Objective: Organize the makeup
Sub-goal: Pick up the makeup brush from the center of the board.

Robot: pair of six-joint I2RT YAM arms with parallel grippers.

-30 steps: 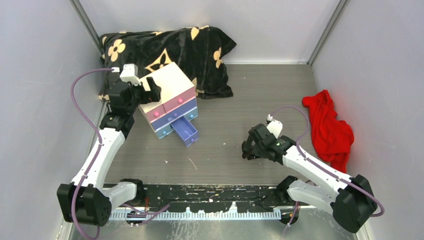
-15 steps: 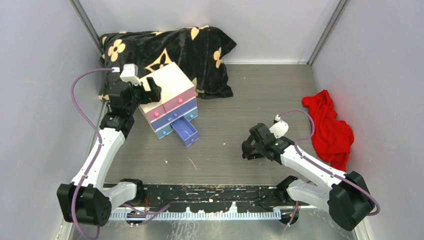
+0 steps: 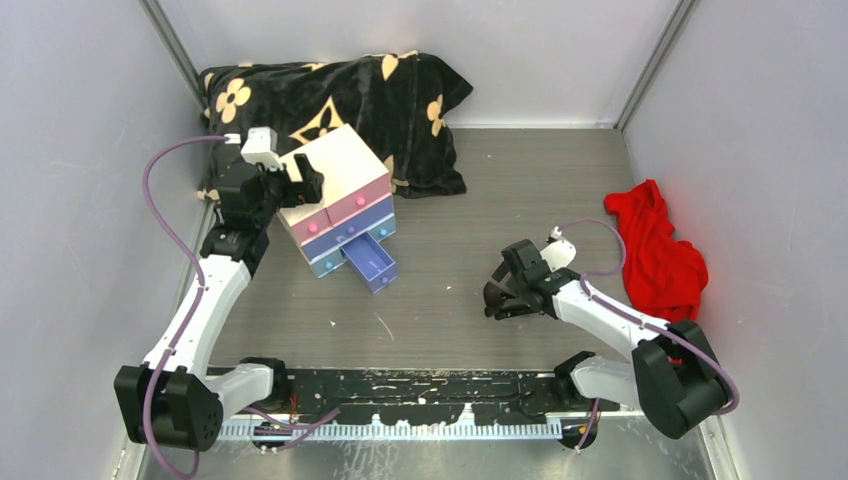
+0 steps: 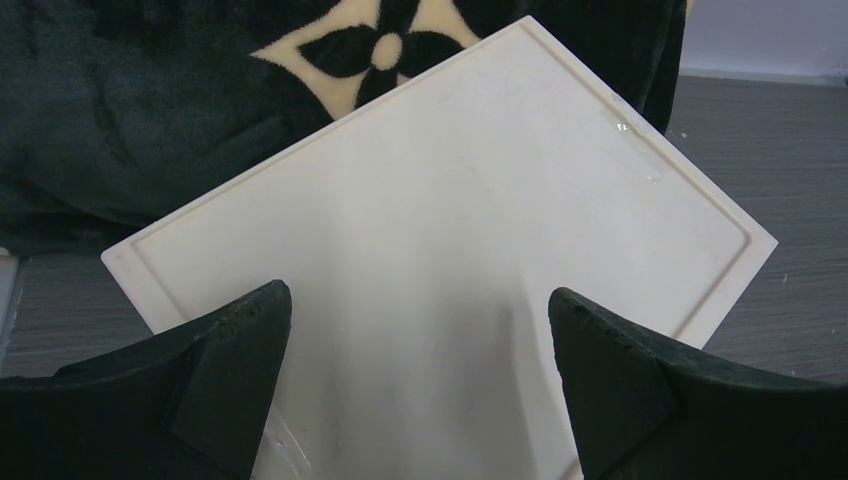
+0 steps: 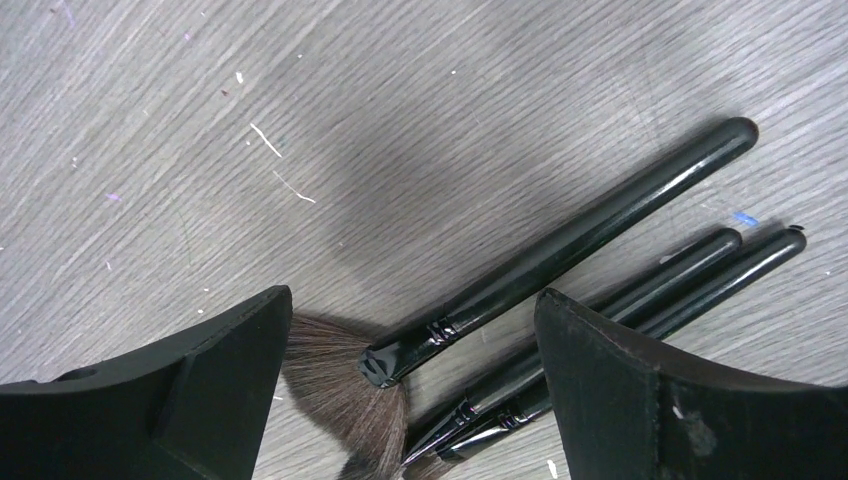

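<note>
A: The right end effector (image 5: 412,300)?
B: Wide apart, holding nothing, over 3 brushes (image 5: 560,250) lying on the counter (image 5: 300,100); only its wrist view shows them clearly.
A: The left end effector (image 4: 420,295)?
B: Also apart, above the white chest (image 4: 430,200).

A chest (image 3: 345,190) stands at the far left of the bench (image 3: 480,180). Its back touches a folded blanket (image 3: 330,100), which lies behind it along the far wall. One bottom drawer (image 3: 372,262) juts out from the chest's front toward the near edge. The left pincer (image 3: 300,178) hangs above the chest's top, over its left corner. A cloth (image 3: 660,260) lies at the bench's right edge, well apart from the chest. Between chest and cloth, nearer the cloth, the right pincer (image 3: 497,298) sits low over the bench. Beneath it three brushes (image 5: 560,250) lie side by side on the bench between its parted fingers, with their heads toward the pincer and their handles pointing away. The two slimmer ones touch each other.
</note>
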